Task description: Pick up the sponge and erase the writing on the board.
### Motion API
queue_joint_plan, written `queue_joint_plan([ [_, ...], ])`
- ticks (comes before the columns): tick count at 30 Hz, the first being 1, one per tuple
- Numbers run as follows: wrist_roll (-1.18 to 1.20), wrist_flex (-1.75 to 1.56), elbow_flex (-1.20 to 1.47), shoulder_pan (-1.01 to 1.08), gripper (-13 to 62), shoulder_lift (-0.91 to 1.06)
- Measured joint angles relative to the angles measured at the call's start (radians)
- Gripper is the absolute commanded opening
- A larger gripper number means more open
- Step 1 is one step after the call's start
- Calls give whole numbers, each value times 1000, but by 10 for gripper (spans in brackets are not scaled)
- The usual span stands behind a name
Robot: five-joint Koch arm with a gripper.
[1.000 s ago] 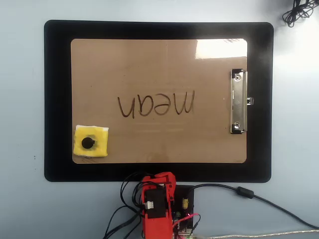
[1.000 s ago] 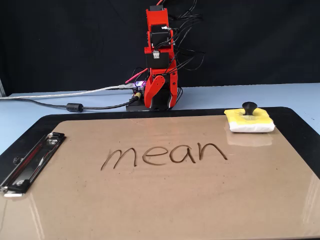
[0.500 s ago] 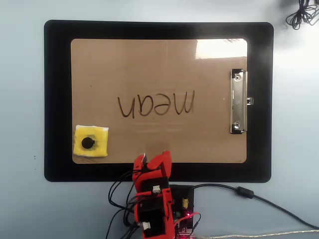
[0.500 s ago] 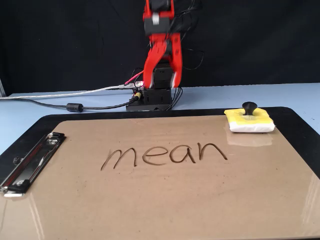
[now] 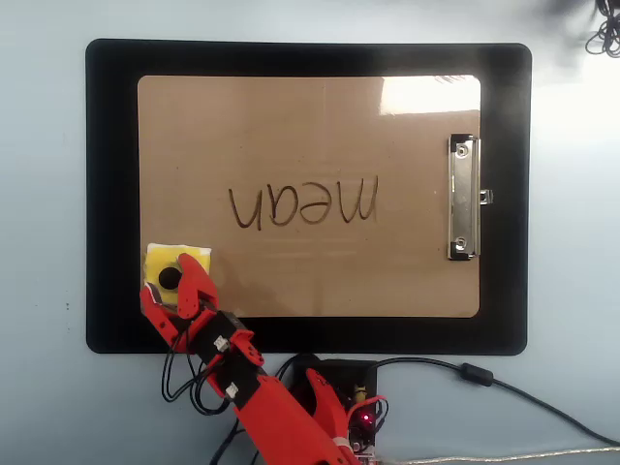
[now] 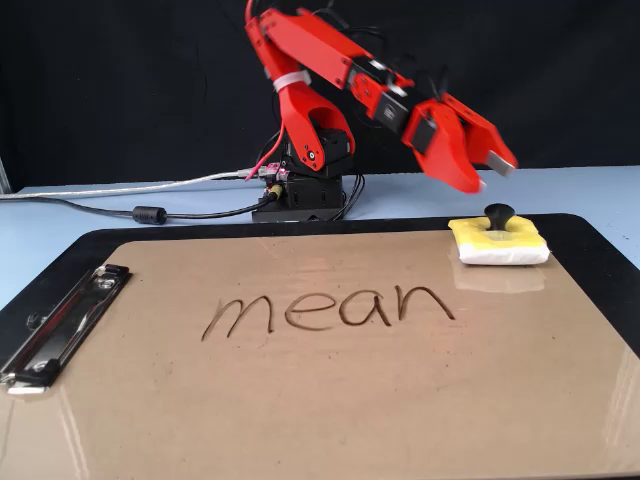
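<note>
- sponge [image 6: 499,243]: on the board [image 6: 330,400], corner far from clip [image 6: 55,325]; looks soft, light.
- Grip its stiff black knob [image 6: 498,214].
- gripper [image 6: 493,172]: above knob, jaws parted, empty.

writing [image 5: 302,205]: "mean", dark thin handwritten lowercase letters
on: board [image 5: 291,107], tan, near its middle
overhead view: word reads upside down
fixed view: word [image 6: 328,308] reads upright, slightly slanted
clip [image 5: 463,199]: no legible marking
arm, cables: no readable label or brand
</note>
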Motion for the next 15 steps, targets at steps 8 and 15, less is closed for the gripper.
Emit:
queue_joint_plan([
  [8,2,-233,0,-28,340,-314],
  [15,-2,-272,-3,-20,240,-356],
])
